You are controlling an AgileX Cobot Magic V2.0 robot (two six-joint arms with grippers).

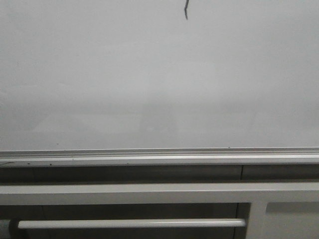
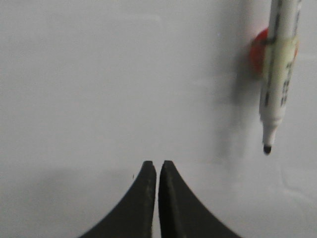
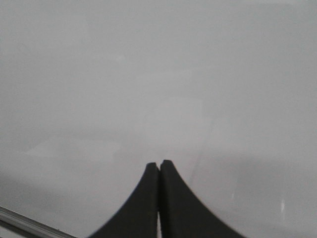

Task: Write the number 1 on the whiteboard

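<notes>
front view shows the number 1 [image 1: 186, 11] already on the whiteboard [image 1: 149, 79], both grippers pinched together and empty, so writing looks done.

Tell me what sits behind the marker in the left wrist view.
Behind the marker a red round piece shows against the whiteboard. The marker covers most of it, so what it is cannot be told.

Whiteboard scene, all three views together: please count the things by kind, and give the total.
Whiteboard: 1
Number 1 stroke: 1
Marker, uncapped, held by neither gripper: 1
Red round thing behind the marker: 1
Grippers, left and right, both shut and empty: 2
Total: 6
</notes>
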